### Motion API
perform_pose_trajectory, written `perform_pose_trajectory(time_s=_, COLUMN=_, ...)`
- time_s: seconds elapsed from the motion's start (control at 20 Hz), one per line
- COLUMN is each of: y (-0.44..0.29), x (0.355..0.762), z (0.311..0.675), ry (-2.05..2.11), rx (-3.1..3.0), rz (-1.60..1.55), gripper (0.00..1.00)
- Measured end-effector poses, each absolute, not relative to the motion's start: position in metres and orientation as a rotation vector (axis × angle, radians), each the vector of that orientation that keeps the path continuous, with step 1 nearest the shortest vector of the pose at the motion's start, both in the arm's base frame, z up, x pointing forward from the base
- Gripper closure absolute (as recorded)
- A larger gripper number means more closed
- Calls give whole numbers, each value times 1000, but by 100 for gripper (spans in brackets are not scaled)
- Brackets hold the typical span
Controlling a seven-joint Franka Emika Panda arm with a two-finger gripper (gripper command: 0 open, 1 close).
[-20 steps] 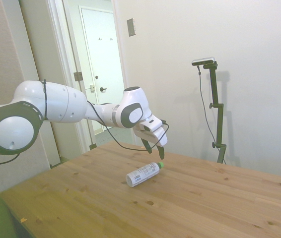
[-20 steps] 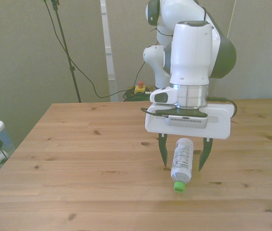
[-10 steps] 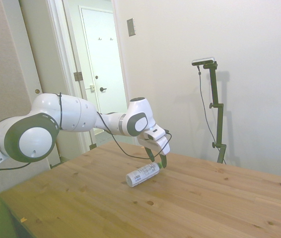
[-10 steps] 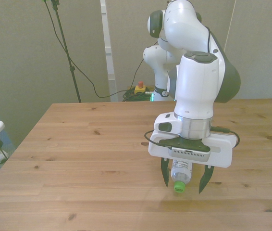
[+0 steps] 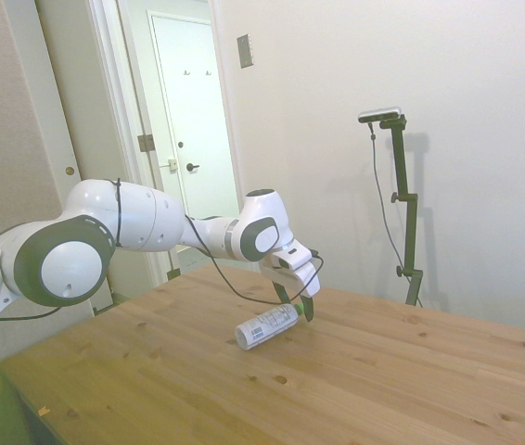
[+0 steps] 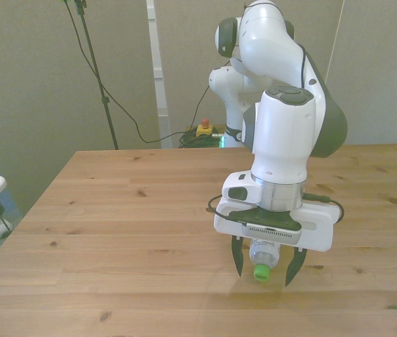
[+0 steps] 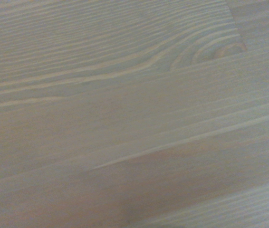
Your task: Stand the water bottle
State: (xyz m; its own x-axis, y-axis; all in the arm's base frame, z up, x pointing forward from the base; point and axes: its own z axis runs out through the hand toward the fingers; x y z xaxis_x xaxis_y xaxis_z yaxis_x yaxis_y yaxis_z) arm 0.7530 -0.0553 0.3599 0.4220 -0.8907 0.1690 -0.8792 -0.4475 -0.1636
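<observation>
Water bottle [image 6: 262, 254] status: lying on its side on the wooden table [image 6: 114, 210], green cap [image 6: 259, 272] toward the near edge in the front view, base pointing away toward the far side. In the side view we see the white wrap label [image 5: 264, 326] facing up and the body flat on the boards, right of the table's middle in the front view.

Change since half a second ago: we have lowered the gripper [image 6: 262, 265] further and brought it slightly toward the near edge. A second ago the fingers were higher above the bottle; they now bracket the neck and cap end, one fingertip on the front view's left [image 6: 238, 265] and one on its right.

Gripper state: fingers spread apart, with a visible gap on each side of the bottle; no contact is evident. The tips sit close to the table surface, though we cannot tell whether they touch it.

The wrist view shows only blurred wood grain [image 7: 134, 114]; the bottle is not in it.

Assessment: we judge the approach nearly complete and the grasp not yet made. Closing here would clamp near the cap, which suits pivoting the bottle upright onto its base. Risk: a narrow, rounded neck may slip or roll during closure.
</observation>
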Motion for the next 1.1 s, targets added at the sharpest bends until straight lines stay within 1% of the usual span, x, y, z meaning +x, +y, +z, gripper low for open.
perform_pose_trajectory(time_s=1.1, y=-60, x=753, z=359, ry=1655, rx=-2582, rz=-347, gripper=100)
